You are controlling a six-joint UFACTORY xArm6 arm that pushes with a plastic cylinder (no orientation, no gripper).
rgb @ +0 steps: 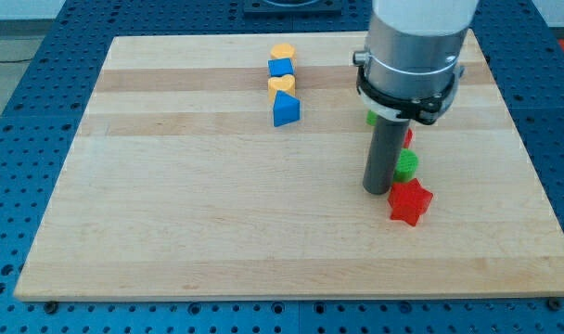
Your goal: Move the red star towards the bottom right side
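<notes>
Underneath, the pale wood bench (217, 213) sits on blue pegboard (22, 111). My tip (375, 191), a bare rod holding nothing, touches the red star (410, 201).

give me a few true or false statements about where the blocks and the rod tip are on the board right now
1. My tip sits just to the view's left of the red star. True.
2. The red star lies near the view's top left corner of the board. False: it lies right of centre, in the lower half.
3. A green block sits just above the red star in the view. True.
4. The blue and yellow blocks are scattered around the red star. False: they stand in a short column near the view's top centre, from the top yellow block down to the bottom blue block.
5. The red star is already at the board's bottom right corner. False: it is some way from that corner.
</notes>
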